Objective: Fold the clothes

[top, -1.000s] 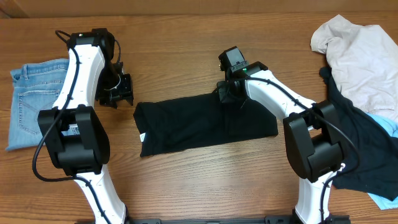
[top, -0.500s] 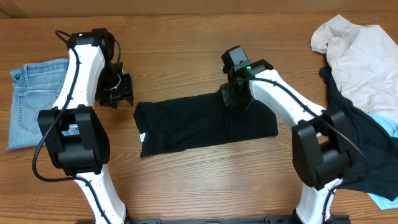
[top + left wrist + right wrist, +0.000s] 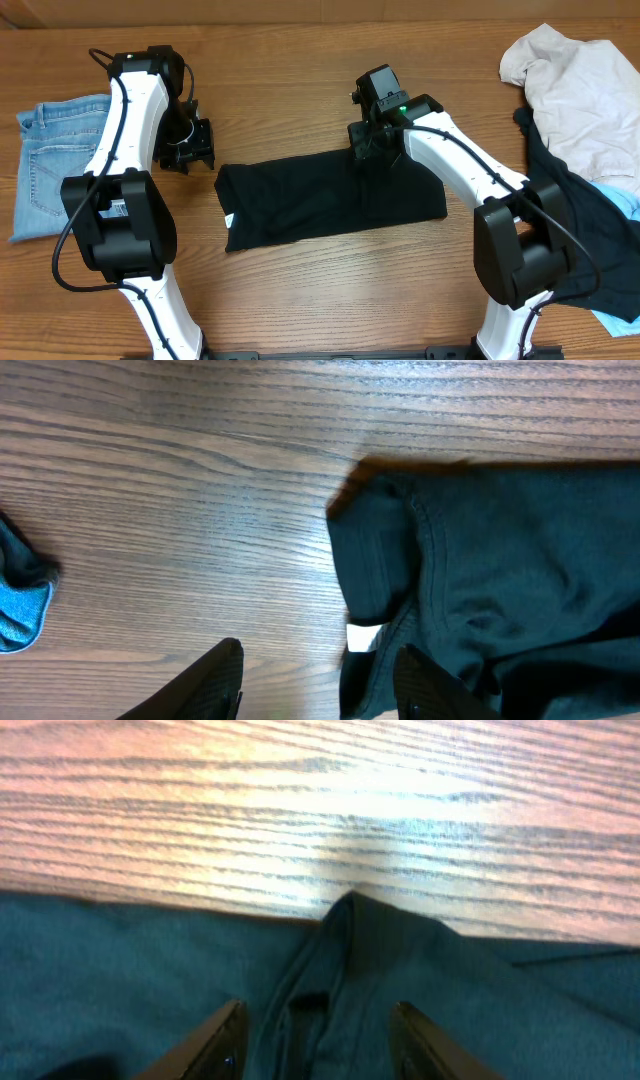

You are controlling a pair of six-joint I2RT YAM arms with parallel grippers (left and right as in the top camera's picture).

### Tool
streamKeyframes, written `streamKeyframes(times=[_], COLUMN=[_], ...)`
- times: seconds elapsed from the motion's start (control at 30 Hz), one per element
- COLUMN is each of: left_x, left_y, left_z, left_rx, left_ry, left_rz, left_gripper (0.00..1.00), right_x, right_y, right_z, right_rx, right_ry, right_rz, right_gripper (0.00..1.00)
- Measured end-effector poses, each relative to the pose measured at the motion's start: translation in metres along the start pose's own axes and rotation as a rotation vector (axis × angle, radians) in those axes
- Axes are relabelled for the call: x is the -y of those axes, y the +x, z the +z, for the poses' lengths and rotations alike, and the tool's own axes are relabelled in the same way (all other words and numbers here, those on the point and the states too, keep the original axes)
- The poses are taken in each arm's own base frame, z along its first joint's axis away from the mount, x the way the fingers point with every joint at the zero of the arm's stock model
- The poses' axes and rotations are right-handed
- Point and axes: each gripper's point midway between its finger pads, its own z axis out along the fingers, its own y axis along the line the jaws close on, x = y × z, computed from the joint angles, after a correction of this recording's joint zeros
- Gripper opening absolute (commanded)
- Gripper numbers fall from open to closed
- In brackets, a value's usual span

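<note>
A black garment [image 3: 330, 198] lies folded in a long strip in the middle of the table. My right gripper [image 3: 362, 150] is open above its far edge; in the right wrist view the fingers [image 3: 318, 1020] straddle a raised fold of the dark cloth [image 3: 340, 970]. My left gripper [image 3: 200, 148] is open, at the garment's left end. In the left wrist view its left finger hovers over bare wood, the right finger over the cloth's edge [image 3: 480, 560] with a white label [image 3: 362, 638].
Folded blue jeans [image 3: 50, 160] lie at the far left; a blue bit of cloth [image 3: 20, 610] shows in the left wrist view. A pile with a beige garment [image 3: 580, 90], dark cloth [image 3: 590, 240] and light blue cloth [image 3: 625, 205] fills the right side.
My right gripper has shifted slightly up and away from the garment's far edge. The left arm and the garment have not moved.
</note>
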Motion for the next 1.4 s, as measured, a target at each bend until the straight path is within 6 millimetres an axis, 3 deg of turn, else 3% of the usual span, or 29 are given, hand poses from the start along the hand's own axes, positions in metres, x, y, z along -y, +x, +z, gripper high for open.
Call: streamKeyframes(times=[0.13,0.37,0.6,0.8,1.0,1.27,1.4], left_x=[0.0,0.0,0.0,0.0,0.0,0.0,0.0], left_y=[0.0,0.0,0.0,0.0,0.0,0.0,0.0], left_z=[0.0,0.0,0.0,0.0,0.0,0.0,0.0], left_rx=[0.0,0.001,0.0,0.0,0.001,0.0,0.0], left_ry=[0.0,0.0,0.0,0.0,0.0,0.0,0.0], left_rz=[0.0,0.0,0.0,0.0,0.0,0.0,0.0], left_gripper=[0.52,0.52,0.52,0.52,0.52,0.52,0.52], right_x=[0.001,0.007,0.011,0.017,0.02,0.022,0.021], right_y=[0.0,0.017,0.016,0.015,0.021,0.032,0.042], right_z=[0.01,0.04,0.04,0.042,0.045,0.043,0.031], right_rx=[-0.002,-0.075,-0.07,-0.056,-0.067,-0.113,-0.159], right_ry=[0.002,0.029,0.054,0.084,0.095,0.105,0.098], right_rz=[0.011,0.037,0.047,0.05,0.047,0.041,-0.013], right_gripper=[0.48,0.36,0.28,0.27,0.04,0.04,0.04])
